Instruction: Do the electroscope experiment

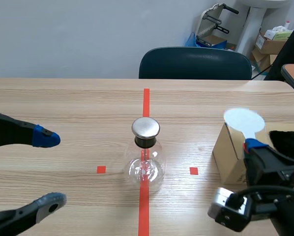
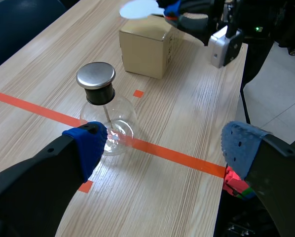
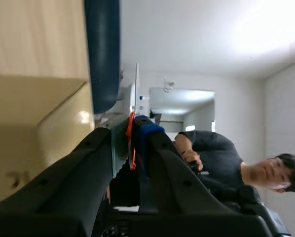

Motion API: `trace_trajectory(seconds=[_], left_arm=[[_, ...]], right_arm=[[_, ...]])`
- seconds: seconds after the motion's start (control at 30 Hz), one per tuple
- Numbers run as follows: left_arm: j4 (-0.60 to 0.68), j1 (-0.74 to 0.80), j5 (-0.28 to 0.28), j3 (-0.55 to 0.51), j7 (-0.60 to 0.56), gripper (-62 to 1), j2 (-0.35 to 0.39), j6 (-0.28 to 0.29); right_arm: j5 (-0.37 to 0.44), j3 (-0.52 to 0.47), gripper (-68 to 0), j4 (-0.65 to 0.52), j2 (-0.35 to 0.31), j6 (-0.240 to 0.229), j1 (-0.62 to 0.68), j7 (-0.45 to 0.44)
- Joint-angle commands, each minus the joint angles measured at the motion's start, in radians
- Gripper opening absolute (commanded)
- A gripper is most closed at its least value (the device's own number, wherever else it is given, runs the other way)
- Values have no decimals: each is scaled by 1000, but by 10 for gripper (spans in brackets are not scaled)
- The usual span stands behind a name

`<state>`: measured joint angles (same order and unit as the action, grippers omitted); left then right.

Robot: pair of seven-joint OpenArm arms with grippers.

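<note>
The electroscope is a clear glass flask with a round metal cap, standing on the red tape line at the table's middle. My left gripper is open to the flask's left and holds nothing. In the left wrist view the electroscope stands just ahead of one finger of that gripper. My right gripper is shut on the handle of a white disc paddle and holds it above a cardboard box. The right wrist view shows the disc edge-on between the shut fingers of that gripper.
A dark blue chair stands behind the table's far edge. Something black and furry lies on the right part of the box. A person shows in the right wrist view, beyond the gripper. Bare wood lies between the flask and the box.
</note>
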<state>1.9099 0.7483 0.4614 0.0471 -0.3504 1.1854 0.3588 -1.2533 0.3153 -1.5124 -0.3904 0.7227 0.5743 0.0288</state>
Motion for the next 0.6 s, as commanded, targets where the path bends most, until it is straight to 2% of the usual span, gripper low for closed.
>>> trace_trajectory(seconds=[0.0, 0.1, 0.17, 0.3, 0.4, 0.5, 0.57], left_arm=[[15, -1, 6, -2, -30, -253, -8, -2], [15, -1, 6, -2, -63, -441, -15, -14], [15, -1, 6, -2, -76, -505, -31, -35], [15, -11, -25, 18, -93, -551, -73, -35], [0, -58, -97, 89, -94, -559, -115, -37], [-44, -133, -165, 185, -58, -577, -174, -82], [-89, -190, -195, 246, -41, -577, -216, -87]], right_arm=[[-24, 20, -664, -34, -3, 60, -10, 27], [-73, 75, -664, -41, -3, 60, -35, 103], [-100, 117, -664, -41, -3, 60, -56, 161], [-153, 194, -664, -41, -3, 60, -97, 254], [-186, 241, -664, -40, -3, 60, -124, 313], [-203, 272, -664, -40, -3, 53, -146, 356], [-208, 286, -664, -39, -3, 51, -158, 377]])
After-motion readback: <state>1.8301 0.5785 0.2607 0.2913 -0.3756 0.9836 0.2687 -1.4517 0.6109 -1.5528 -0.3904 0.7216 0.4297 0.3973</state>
